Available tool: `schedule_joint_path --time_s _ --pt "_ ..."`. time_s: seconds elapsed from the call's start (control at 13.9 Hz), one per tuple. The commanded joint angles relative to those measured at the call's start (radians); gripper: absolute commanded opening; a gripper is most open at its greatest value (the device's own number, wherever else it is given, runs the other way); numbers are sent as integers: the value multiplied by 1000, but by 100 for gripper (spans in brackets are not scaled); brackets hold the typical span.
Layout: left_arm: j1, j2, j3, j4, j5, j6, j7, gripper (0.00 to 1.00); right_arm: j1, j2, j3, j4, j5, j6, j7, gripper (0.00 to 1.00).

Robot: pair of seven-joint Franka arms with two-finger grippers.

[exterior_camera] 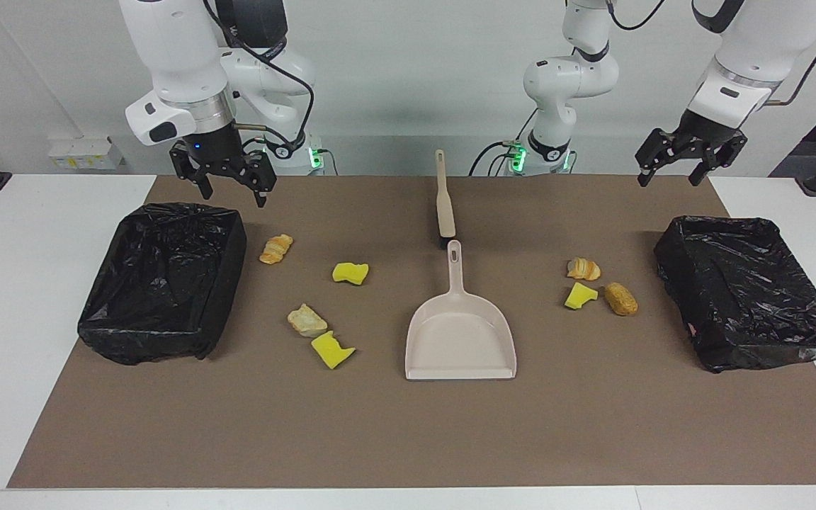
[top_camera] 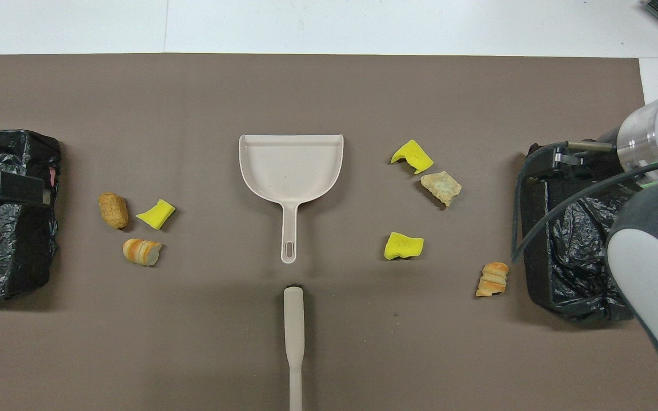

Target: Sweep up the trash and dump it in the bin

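Note:
Several trash scraps lie on the brown mat around a beige dustpan (exterior_camera: 461, 333) (top_camera: 291, 171). Yellow chunks (exterior_camera: 350, 273) (exterior_camera: 331, 350) and tan pieces (exterior_camera: 276, 248) (exterior_camera: 307, 320) lie toward the right arm's end. A yellow chunk (exterior_camera: 579, 295) and two tan pieces (exterior_camera: 583, 268) (exterior_camera: 621, 298) lie toward the left arm's end. A beige brush (exterior_camera: 443, 202) (top_camera: 293, 337) lies just nearer the robots than the dustpan's handle. My right gripper (exterior_camera: 234, 190) hangs open, high up by one black-lined bin (exterior_camera: 163, 280). My left gripper (exterior_camera: 669, 177) hangs open, high above the mat beside the other bin (exterior_camera: 748, 290).
The brown mat (exterior_camera: 408, 439) covers most of the white table (exterior_camera: 40, 283). The two bins (top_camera: 569, 240) (top_camera: 9, 228) stand at the mat's two ends. Cables and the arms' bases stand along the robots' edge.

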Motion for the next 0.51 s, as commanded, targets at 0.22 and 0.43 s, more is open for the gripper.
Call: schedule_joint_path --time_s 0.22,0.43 --pt "-11 -15 0 -15 -4 -8 -11 100 4 -17 10 -41 17 50 9 100" --pt "0 -23 2 -26 -4 -8 -9 100 70 1 16 -55 17 88 63 100"
